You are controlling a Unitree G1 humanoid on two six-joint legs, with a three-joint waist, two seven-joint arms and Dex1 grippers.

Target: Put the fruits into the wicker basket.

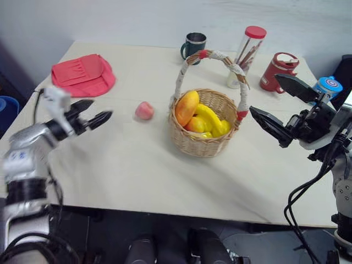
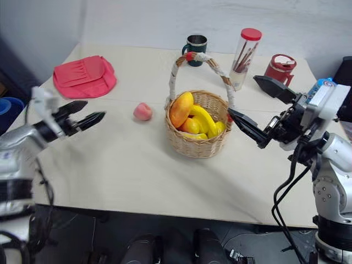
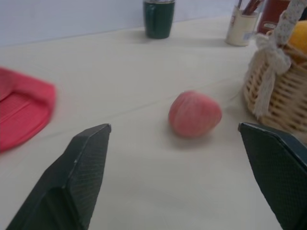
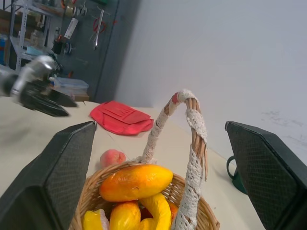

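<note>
The wicker basket [image 1: 204, 133] stands mid-table, its tall cloth-wrapped handle [image 1: 212, 56] arching over it. An orange-yellow mango [image 1: 187, 107] lies inside, leaning on the left rim beside a yellow banana [image 1: 210, 117]. A pink-red peach [image 1: 144, 110] rests on the table just left of the basket. My left gripper [image 1: 94, 112] hovers open to the left of the peach, pointing at it, and the peach [image 3: 194, 114] lies ahead between its fingers. My right gripper [image 1: 278, 106] is open and empty, raised just right of the basket.
A red pouch [image 1: 83, 74] lies at the far left. Along the back stand a dark green mug [image 1: 194, 45], a clear tube with a red lid [image 1: 246, 56] and a red mug [image 1: 278, 71]. A blue-lidded item [image 1: 329, 86] sits behind the right gripper.
</note>
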